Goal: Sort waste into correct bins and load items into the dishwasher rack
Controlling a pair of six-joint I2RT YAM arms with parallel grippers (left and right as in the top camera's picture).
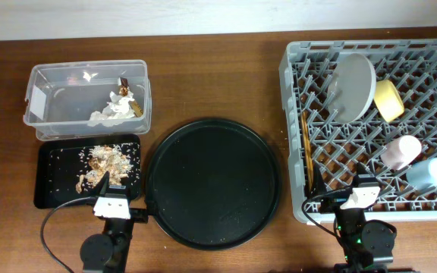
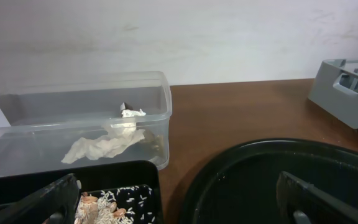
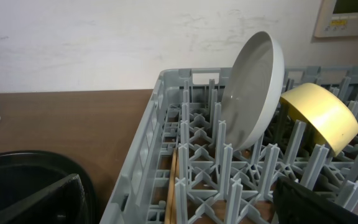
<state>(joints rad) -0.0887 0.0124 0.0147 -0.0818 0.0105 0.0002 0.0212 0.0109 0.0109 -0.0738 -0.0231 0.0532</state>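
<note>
The clear tub holds white tissues and a brown wrapper. The shallow black tray holds food scraps. The grey rack holds the plate on edge, the yellow bowl, the pink cup, the blue cup and the chopsticks along its left side. My left gripper is open and empty at the black tray's near right corner. My right gripper is open and empty at the rack's near left corner.
A big round black tray lies between the bins and the rack, with nothing on it. The left wrist view shows the tub, tissues and scraps. The right wrist view shows the plate, bowl and chopsticks.
</note>
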